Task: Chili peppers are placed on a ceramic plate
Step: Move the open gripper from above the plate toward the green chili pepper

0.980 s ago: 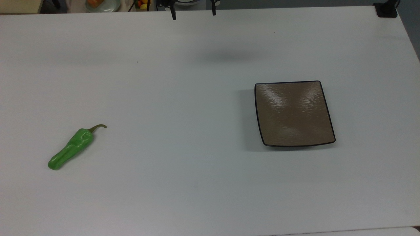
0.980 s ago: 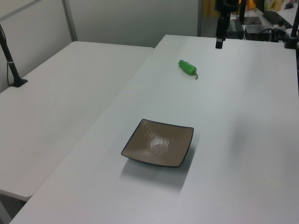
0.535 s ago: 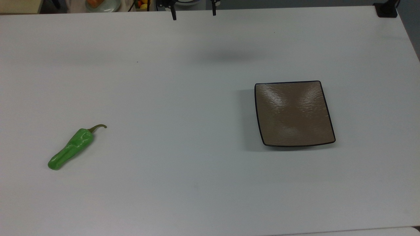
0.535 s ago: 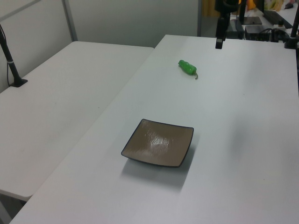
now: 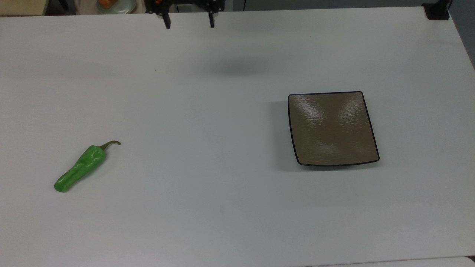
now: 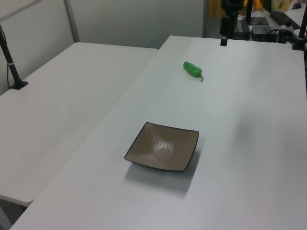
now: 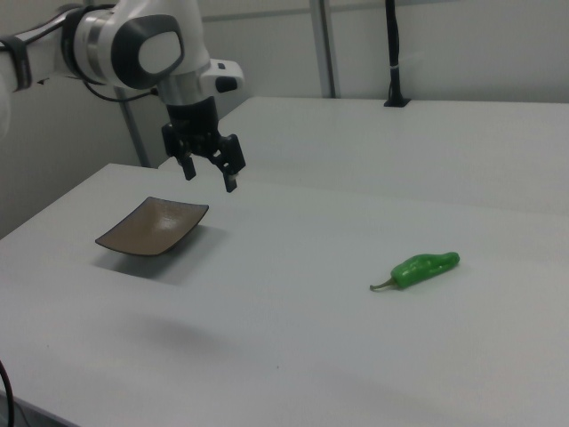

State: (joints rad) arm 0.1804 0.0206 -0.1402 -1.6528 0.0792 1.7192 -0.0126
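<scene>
The green chili pepper [image 5: 79,168] lies flat on the white table at the top view's left, its olive stem curling to the upper right; it shows too as a chili pepper [image 6: 193,68] and a chili pepper [image 7: 425,268]. The square tan ceramic plate [image 5: 331,128] with a dark rim rests bare at the top view's right, plate [image 6: 163,146], plate [image 7: 153,226]. My gripper [image 5: 189,24] hangs open high above the table near its far edge, gripper [image 7: 209,175], with nothing between its fingers, far from both pepper and plate.
A second white table [image 6: 62,110] adjoins on the left view's left, with a black post [image 6: 12,67] on it. Dishes with food [image 5: 115,4] stand beyond the table's far edge in the top view. A black clamp [image 5: 437,10] sits at the top view's far right corner.
My gripper has shifted toward the top view's left along the far edge, still open. The pepper and the plate have not moved.
</scene>
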